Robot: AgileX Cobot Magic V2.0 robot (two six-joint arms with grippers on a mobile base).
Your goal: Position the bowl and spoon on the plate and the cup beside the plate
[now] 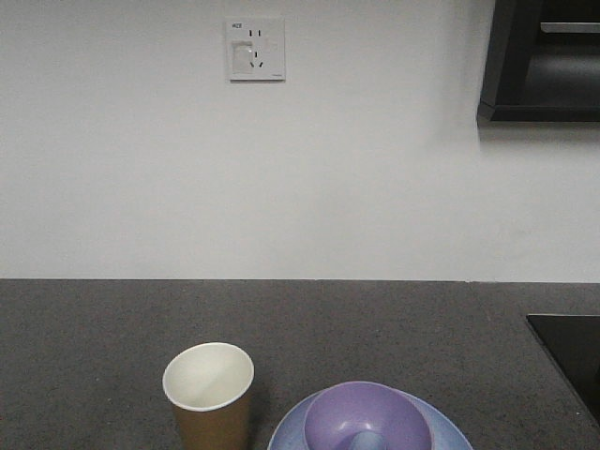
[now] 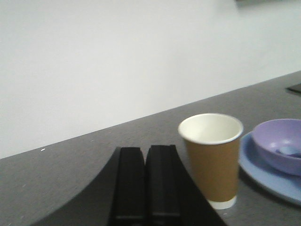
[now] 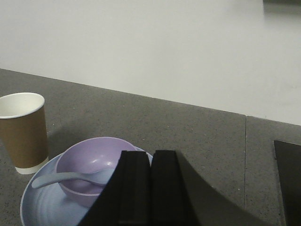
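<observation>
Bowl and spoon on the plate, cup next to it – both sets of jaws pressed closed on nothing.

The bowl (image 3: 89,162) sits on the plate (image 3: 42,207) just left of the right jaws (image 3: 151,188), the spoon (image 3: 70,178) scoop-down inside it, handle over the rim. The cup (image 2: 212,157) stands upright on the desk (image 1: 375,328), just right of the left jaws (image 2: 145,183) – close beside the plate.
</observation>
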